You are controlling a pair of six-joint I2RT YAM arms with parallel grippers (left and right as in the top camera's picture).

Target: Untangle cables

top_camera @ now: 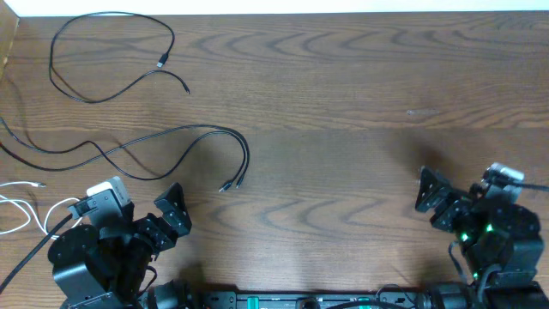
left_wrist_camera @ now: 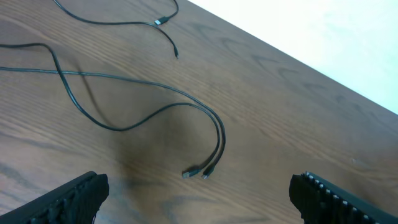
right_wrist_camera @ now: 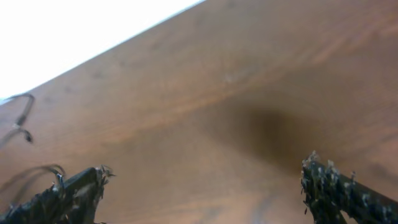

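Observation:
A long black cable point(top_camera: 154, 142) snakes across the left half of the table, its two plug ends point(top_camera: 230, 184) lying side by side; it also shows in the left wrist view point(left_wrist_camera: 149, 81), plugs point(left_wrist_camera: 198, 172) just ahead of the jaws. A second black cable point(top_camera: 111, 51) loops at the far left and shows in the left wrist view point(left_wrist_camera: 165, 28). A white cable point(top_camera: 21, 206) lies at the left edge. My left gripper point(top_camera: 174, 216) is open and empty near the front left, just short of the plugs. My right gripper point(top_camera: 431, 196) is open and empty at the front right, far from the cables.
The wooden table point(top_camera: 343, 112) ends at a white far edge point(top_camera: 274, 7). Thicker black leads point(top_camera: 26, 257) run by the left robot base. The right wrist view shows bare wood point(right_wrist_camera: 205, 118) and faint cable ends point(right_wrist_camera: 22, 118) at its left edge.

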